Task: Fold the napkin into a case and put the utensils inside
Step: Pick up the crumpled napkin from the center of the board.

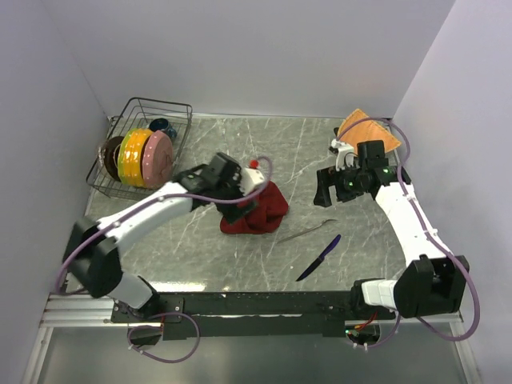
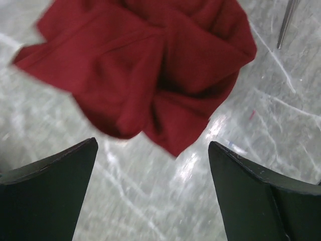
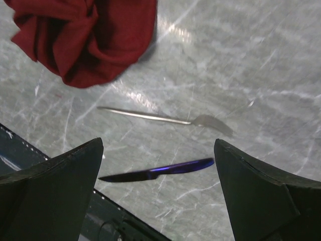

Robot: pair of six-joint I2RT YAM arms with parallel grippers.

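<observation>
Closest to the table's (image 1: 200,256) near edge lies the blue-purple knife (image 1: 319,258), with the silver fork (image 1: 308,233) just beyond it, both right of centre. The dark red napkin (image 1: 254,212) sits crumpled in a heap near the middle. The left gripper (image 2: 153,144) hangs over it, spread wide and empty, while the right gripper (image 3: 158,145), equally wide and empty, hovers toward the right edge.

No text, label or number is readable anywhere.
</observation>
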